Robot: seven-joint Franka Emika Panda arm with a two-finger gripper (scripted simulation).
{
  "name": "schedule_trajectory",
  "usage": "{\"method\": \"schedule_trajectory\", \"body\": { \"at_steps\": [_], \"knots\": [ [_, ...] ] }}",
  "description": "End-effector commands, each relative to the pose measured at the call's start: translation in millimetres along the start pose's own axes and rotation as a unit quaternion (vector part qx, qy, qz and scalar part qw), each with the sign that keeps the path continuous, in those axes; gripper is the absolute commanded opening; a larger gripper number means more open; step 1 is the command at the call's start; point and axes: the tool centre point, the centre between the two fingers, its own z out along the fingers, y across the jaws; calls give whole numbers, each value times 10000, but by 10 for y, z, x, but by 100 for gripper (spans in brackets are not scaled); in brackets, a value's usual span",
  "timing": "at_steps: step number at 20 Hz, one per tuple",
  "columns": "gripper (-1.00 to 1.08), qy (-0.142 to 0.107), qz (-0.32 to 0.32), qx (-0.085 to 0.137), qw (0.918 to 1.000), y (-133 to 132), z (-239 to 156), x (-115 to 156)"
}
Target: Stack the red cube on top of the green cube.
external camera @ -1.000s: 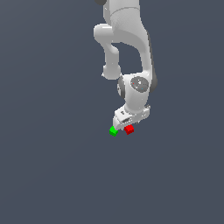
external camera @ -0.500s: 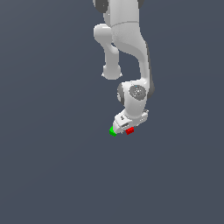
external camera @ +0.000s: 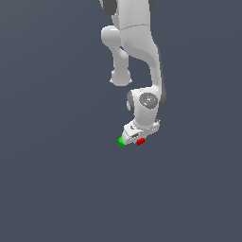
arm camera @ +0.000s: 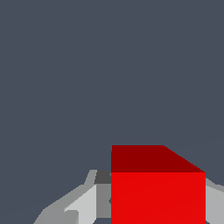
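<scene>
In the exterior view the red cube (external camera: 140, 142) lies on the dark grey floor, and the green cube (external camera: 122, 141) lies just beside it toward the exterior view's left. My white gripper (external camera: 136, 138) is down at floor level over the red cube and partly covers both cubes. In the wrist view the red cube (arm camera: 157, 192) fills the space between my two fingers (arm camera: 87, 201), which touch it on both sides. The gripper (arm camera: 158, 199) is shut on the red cube. The green cube does not show in the wrist view.
A plain dark grey floor (external camera: 56, 189) lies all around. The white arm (external camera: 142, 56) stands directly above the cubes. No other objects show.
The arm has come down: the gripper dropped from just above the cubes to floor level around the red cube. Both cubes have stayed in place.
</scene>
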Motion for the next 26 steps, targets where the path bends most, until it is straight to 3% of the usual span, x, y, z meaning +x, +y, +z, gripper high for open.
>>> {"method": "schedule_trajectory", "body": {
  "at_steps": [1,10,26],
  "knots": [
    [-100,2,-2,0,10000,-2,4,3],
    [-100,0,-1,-1,10000,-1,-145,-5],
    [-100,2,-4,1,10000,-7,-984,-5]
  ]
}}
